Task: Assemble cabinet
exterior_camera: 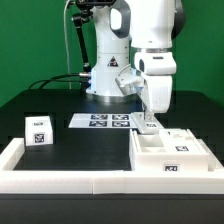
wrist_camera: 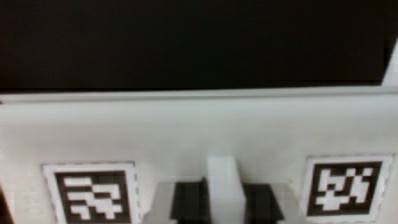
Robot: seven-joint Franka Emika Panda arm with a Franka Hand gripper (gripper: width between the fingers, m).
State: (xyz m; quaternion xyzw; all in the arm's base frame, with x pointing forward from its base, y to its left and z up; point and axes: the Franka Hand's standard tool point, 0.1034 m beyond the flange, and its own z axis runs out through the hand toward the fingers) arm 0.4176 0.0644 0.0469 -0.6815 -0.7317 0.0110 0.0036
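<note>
The cabinet (exterior_camera: pixel 172 152) is a large white box with small black-and-white tags, lying at the front on the exterior view's right. My gripper (exterior_camera: pixel 148 121) holds a separate white piece just behind it. In the wrist view a white cabinet panel (wrist_camera: pixel 196 130) carries two tags, and a narrow white rib (wrist_camera: pixel 222 170) stands up from it. My gripper (wrist_camera: pixel 222 203) has its dark fingers (wrist_camera: pixel 187 200) pressed against both sides of that rib. The fingertips themselves are visible near the frame edge.
The marker board (exterior_camera: pixel 104 121) lies flat in front of the robot base. A small white cube (exterior_camera: pixel 38 129) with two tags stands at the exterior view's left. A low white wall (exterior_camera: pixel 40 170) runs along the front and left of the table.
</note>
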